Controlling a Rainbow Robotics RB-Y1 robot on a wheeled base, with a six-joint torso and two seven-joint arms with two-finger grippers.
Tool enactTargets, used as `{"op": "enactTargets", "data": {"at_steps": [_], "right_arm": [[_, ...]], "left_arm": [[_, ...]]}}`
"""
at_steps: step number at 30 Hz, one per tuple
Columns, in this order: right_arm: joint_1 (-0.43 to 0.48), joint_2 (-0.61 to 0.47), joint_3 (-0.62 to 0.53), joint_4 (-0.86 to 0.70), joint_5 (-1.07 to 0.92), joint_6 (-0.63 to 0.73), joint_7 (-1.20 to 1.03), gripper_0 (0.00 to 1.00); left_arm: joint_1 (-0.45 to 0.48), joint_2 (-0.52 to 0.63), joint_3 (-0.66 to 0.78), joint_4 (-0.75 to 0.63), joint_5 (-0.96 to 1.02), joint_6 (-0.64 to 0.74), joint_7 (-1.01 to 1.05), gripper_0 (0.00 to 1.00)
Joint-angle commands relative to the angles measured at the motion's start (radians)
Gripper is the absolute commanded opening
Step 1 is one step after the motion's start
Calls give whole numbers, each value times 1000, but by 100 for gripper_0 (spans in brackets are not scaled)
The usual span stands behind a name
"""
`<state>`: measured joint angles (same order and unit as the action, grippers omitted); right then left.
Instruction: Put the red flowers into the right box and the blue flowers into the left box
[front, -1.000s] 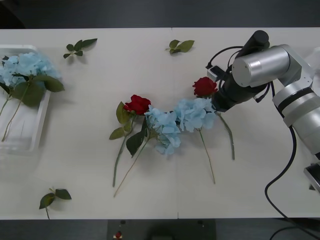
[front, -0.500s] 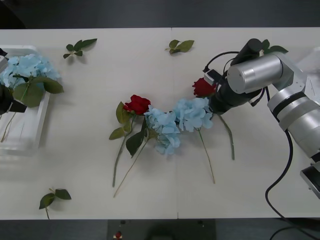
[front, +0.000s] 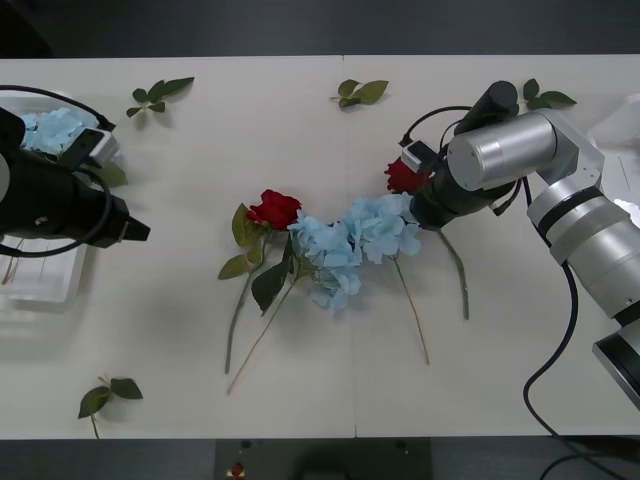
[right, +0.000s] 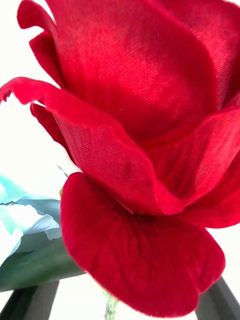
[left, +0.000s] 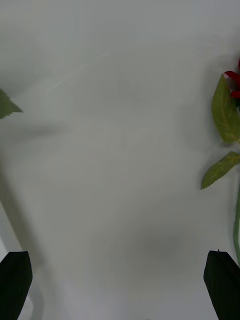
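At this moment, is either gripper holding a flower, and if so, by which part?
Nothing is held. The right gripper is open, its fingers either side of the stem just below the red rose head. The left gripper is open over bare table.

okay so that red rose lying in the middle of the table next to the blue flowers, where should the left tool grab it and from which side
Probably the stem, below the red rose head and its leaves, where the thin green stalk runs bare toward the robot. Come from the robot's left: the blue flowers crowd its right, while the table on its left is free. The left tool is open but still near the tray; the right tool is at the other rose.
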<state>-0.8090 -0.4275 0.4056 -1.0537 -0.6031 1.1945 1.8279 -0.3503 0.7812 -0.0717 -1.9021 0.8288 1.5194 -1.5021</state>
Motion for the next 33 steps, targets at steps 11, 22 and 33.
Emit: {"op": "enactTargets", "data": {"at_steps": [11,22,33], "right_arm": [[-32,44,16,41,6,-64,48,62],[-32,46,32,44,9,-73,51,0],[-33,29,9,46,3,-73,53,0]], "left_arm": [[-145,-7,-339,-14,-149,-119,310,100],[-234,-33,-490,127,-89,-232,315,100],[-317,-143,-560,265,-148,-232,290,100]]}}
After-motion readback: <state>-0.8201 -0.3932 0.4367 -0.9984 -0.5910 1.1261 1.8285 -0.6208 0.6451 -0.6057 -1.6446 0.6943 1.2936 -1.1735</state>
